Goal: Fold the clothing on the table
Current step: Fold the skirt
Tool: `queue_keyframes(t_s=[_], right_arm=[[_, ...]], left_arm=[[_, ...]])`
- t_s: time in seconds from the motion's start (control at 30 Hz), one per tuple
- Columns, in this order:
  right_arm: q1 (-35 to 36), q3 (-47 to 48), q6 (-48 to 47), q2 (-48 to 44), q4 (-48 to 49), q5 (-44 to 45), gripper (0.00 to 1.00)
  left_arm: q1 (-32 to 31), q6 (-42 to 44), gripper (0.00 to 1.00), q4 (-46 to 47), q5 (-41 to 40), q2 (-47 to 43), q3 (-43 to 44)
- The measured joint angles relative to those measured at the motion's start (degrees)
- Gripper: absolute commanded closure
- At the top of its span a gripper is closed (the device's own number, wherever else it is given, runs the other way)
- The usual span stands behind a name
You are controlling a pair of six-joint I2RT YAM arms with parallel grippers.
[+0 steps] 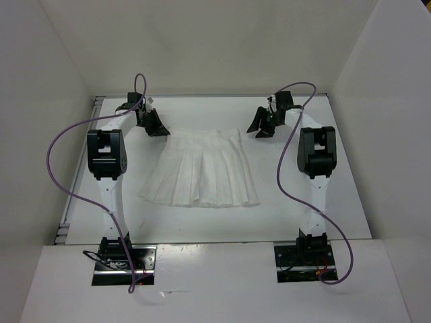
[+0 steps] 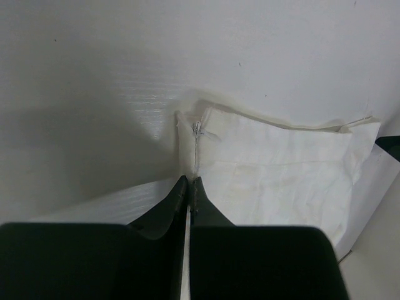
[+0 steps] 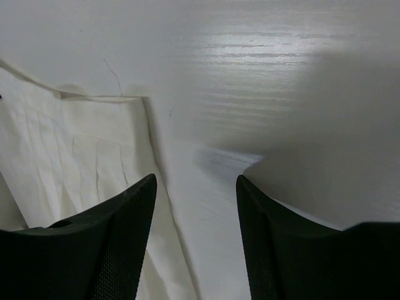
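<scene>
White clothing (image 1: pixel 201 168) spread flat in the middle of table (image 1: pixel 323 202), waistband on the far side, hem on the near side. No fold visible; whole task judged outstanding. Left gripper (image 2: pixel 189 181) pressed closed at far-left waistband corner, beside zipper (image 2: pixel 197 129); cloth pinched or not, cannot tell. Right gripper (image 3: pixel 195 181) gaping, just right of far-right corner, holding nothing.
</scene>
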Motion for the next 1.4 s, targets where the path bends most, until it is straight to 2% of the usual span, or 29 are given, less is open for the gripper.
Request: queue_keyframes(t_s=[0.23,0.37,0.67,0.77,0.8,0.83,0.97,1.1,1.23,1.3,1.37,1.4], right_arm=[[0.8,-3.1,0.0,-0.9,3.4,-3.8,0.46],[1.9,-3.1,0.4,-0.6,3.5,-5.0,0.58],[5.5,-3.1,2.0,1.2,5.9,-8.7,0.58],[6.0,-3.0,2.5,1.9,7.4,-9.8,0.73],[6.1,-2.7,2.8,2.5,7.9,-10.1,0.90],[6.0,-2.3,2.7,3.2,8.5,-11.0,1.00],[6.0,0.3,4.1,5.6,9.0,-12.5,1.00],[6.1,2.6,3.9,5.6,7.6,-7.8,1.00],[6.1,7.2,2.4,3.8,3.1,0.6,1.00],[6.1,12.9,1.3,3.0,-0.2,4.3,1.00],[6.1,22.6,0.4,3.0,-3.8,7.3,1.00],[6.2,28.2,-0.1,3.0,-5.6,8.5,1.00]], left_arm=[[0.0,0.0,0.98,0.3,0.0,0.1,0.0],[0.0,0.0,0.98,0.4,0.0,0.1,0.0],[0.0,0.1,0.97,0.6,0.1,0.1,0.0],[-0.2,0.1,0.97,0.8,0.1,0.2,0.0],[-0.3,0.1,0.97,0.9,0.1,0.2,0.0],[-0.3,0.1,0.97,1.0,0.3,0.3,0.0],[-0.4,0.0,0.97,1.9,1.4,1.3,0.0],[-0.4,-0.1,0.97,1.8,1.9,1.5,1.0],[-0.5,-0.4,0.99,-0.4,2.9,1.7,8.1],[-0.5,-1.3,0.99,-1.7,4.2,2.6,16.0],[-0.5,-1.9,1.00,-3.5,6.0,3.7,26.9],[-0.4,-2.6,1.00,-5.2,7.1,5.4,35.5]])
